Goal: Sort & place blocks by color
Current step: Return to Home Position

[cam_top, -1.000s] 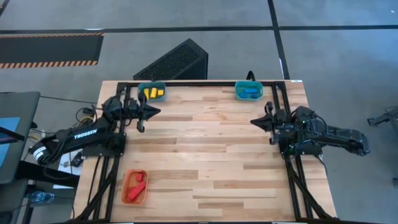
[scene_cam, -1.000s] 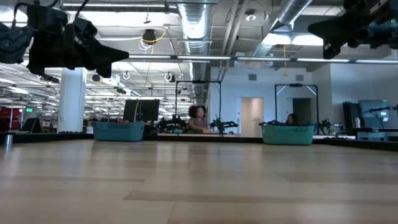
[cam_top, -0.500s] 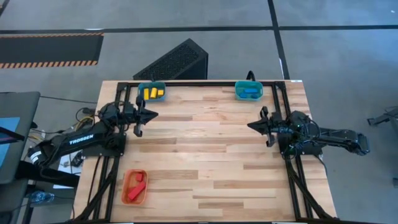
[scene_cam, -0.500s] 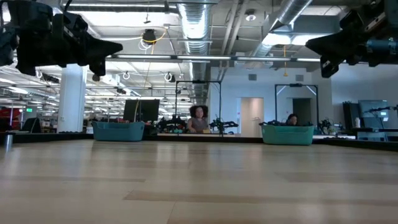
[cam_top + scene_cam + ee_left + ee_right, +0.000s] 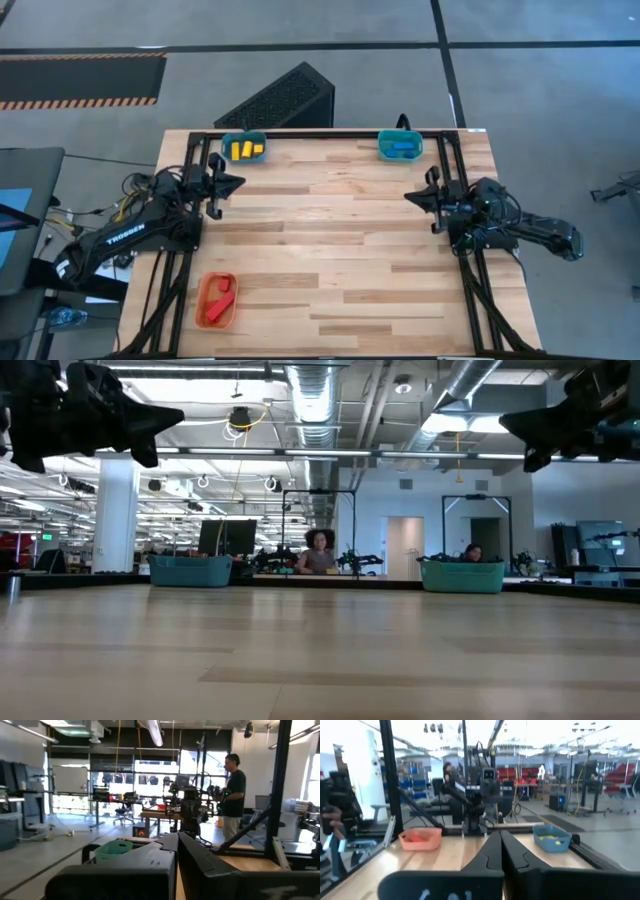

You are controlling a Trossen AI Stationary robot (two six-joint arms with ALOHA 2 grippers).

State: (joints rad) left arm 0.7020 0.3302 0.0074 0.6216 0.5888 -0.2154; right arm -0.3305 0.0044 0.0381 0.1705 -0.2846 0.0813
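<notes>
Well, the little yellow blocks [image 5: 245, 150] lie in the teal plastic tray at the far left [image 5: 225, 147]. The little blue blocks [image 5: 401, 144] lie in the teal plastic tray at the far right [image 5: 381, 146]. The little red blocks [image 5: 219, 297] lie in the orange plastic tray at the near left [image 5: 201, 290]. No block shows on the bare light wooden table [image 5: 330, 260], so the sorting looks done.

What is left, I think, is for both arms to go to their rest place. To do that well, each arm should fold back slowly toward its own side, high above the wood, and not swing over a tray or bump one.

The left gripper [image 5: 240, 181] hangs over the left side of the table and points right. The right gripper [image 5: 408, 197] hangs over the right side and points left, so the two face each other, well apart. The left gripper's dark fingers [image 5: 200, 865] are pressed together and hold nothing, and so are the right gripper's dark fingers [image 5: 485, 855]. In the low view both hang well above the table
</notes>
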